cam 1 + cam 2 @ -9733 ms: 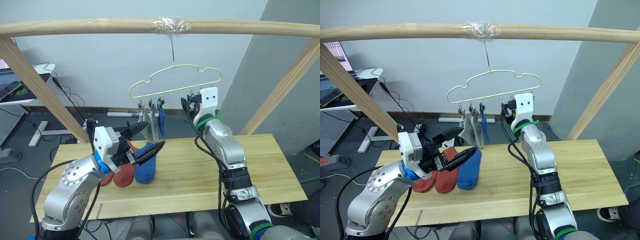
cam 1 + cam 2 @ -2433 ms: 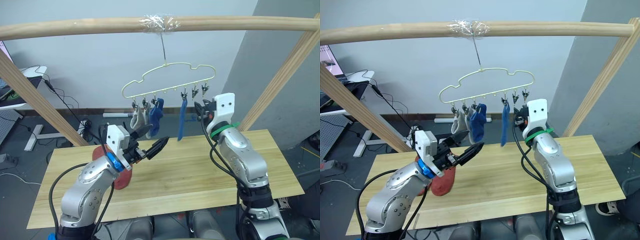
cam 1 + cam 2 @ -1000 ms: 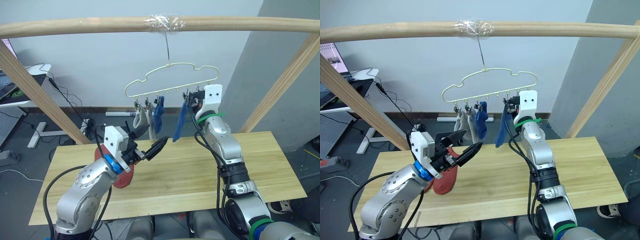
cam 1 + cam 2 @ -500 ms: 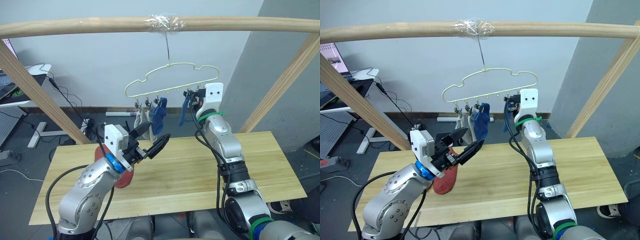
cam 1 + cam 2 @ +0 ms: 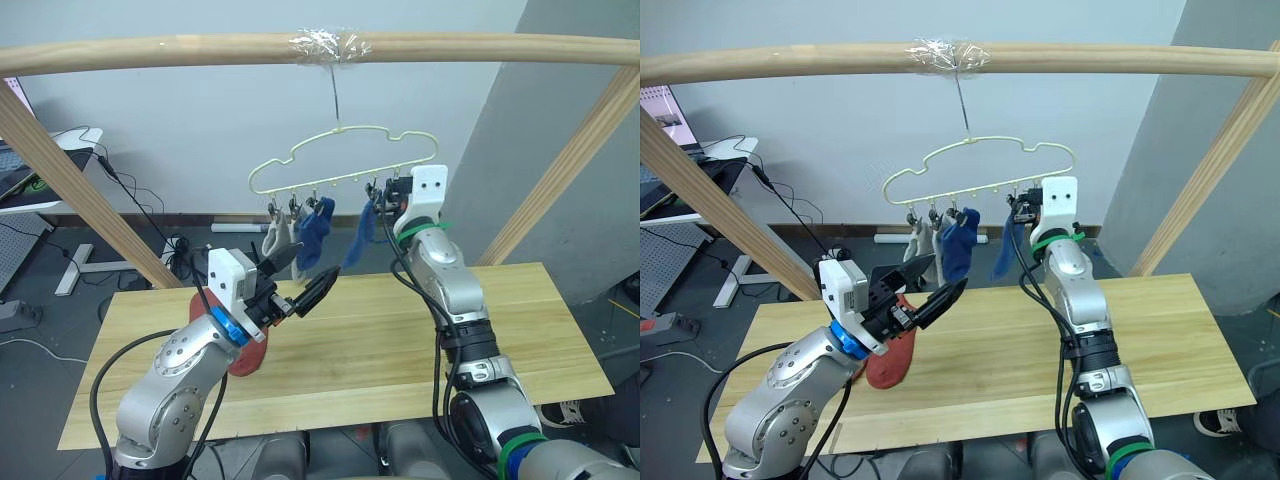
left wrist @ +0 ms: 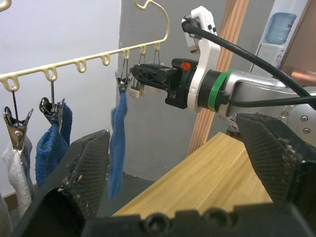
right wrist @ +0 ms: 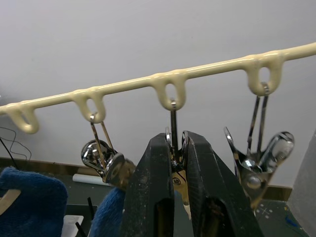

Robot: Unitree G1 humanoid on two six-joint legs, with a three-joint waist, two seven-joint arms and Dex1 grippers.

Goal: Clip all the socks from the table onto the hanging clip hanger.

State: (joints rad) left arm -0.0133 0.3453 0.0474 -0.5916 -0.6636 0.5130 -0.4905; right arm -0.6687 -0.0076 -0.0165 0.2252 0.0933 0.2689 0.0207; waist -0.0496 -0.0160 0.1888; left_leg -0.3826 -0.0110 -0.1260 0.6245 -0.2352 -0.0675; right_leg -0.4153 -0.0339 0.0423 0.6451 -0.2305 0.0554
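The clip hanger point(image 5: 343, 160) hangs by its metal hook from the taped middle of the wooden pole point(image 5: 150, 52), above the far edge of the table point(image 5: 400, 340). On its row of clips it carries four socks: at the left end a light grey sock point(image 5: 272, 238) with a second grey one just behind it, next to them a blue sock point(image 5: 315, 230), and further right another blue sock point(image 5: 356, 235) hanging from its own clip and swung out at a slant. The clips at the right end of the row carry nothing. On the tabletop, near the left end, lies a rust-red sock point(image 5: 248, 355), mostly hidden behind the left arm — whether a second one lies under it cannot be told. The right gripper point(image 7: 176, 148) is raised to the row; its two black fingers point(image 7: 157, 187) are pressed together on a small metal clip point(image 7: 173, 148) hanging from a loop of the hanger, just beside the clip that holds the slanted blue sock. The left gripper point(image 5: 298, 283) hovers above the table in front of the hung socks — its fingers spread wide, holding nothing and touching nothing.
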